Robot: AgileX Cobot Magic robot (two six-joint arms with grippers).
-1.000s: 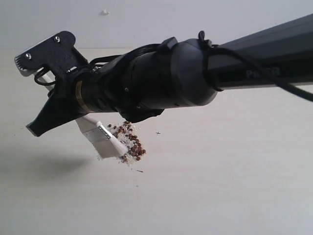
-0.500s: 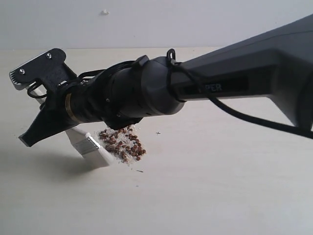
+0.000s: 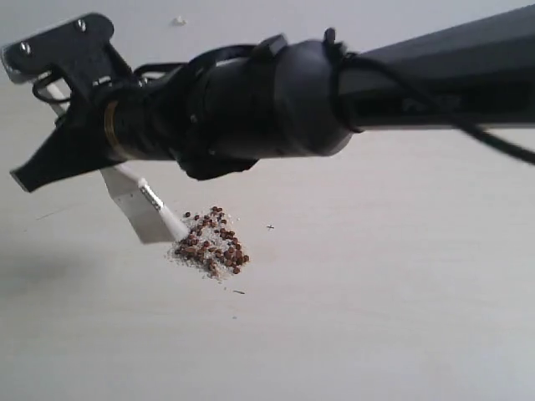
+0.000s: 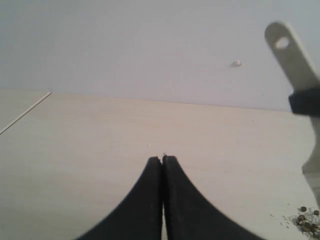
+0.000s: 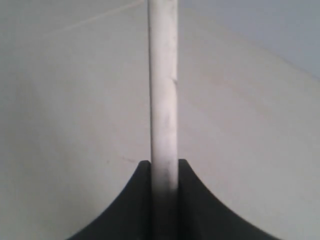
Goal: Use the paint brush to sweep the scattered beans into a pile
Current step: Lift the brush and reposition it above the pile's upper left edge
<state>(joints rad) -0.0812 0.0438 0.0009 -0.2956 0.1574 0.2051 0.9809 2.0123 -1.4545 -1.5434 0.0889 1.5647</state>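
Note:
The beans [image 3: 211, 245] lie gathered in one small pile on the pale table, mixed with white grains. My right gripper [image 3: 38, 167] has reached across to the left and is shut on the paint brush [image 3: 138, 205] by its pale handle [image 5: 164, 100]. The brush slants down to the right, and its cream bristles [image 3: 171, 224] hang just above the pile's upper left edge. In the left wrist view my left gripper [image 4: 162, 159] is shut and empty over bare table. The handle's holed end [image 4: 287, 50] and a few beans [image 4: 307, 220] show at that view's edge.
The right arm [image 3: 401, 75] spans the exterior view above the table. A tiny dark cross mark [image 3: 270, 226] and a stray speck [image 3: 240, 291] lie near the pile. A white spot [image 3: 178, 20] sits on the back wall. A table seam [image 4: 25, 112] runs off to one side.
The right gripper and arm have risen. The brush drew back left from the pile, then lifted, and its bristles now hang just above the pile's upper left edge. The pile has hardly moved.

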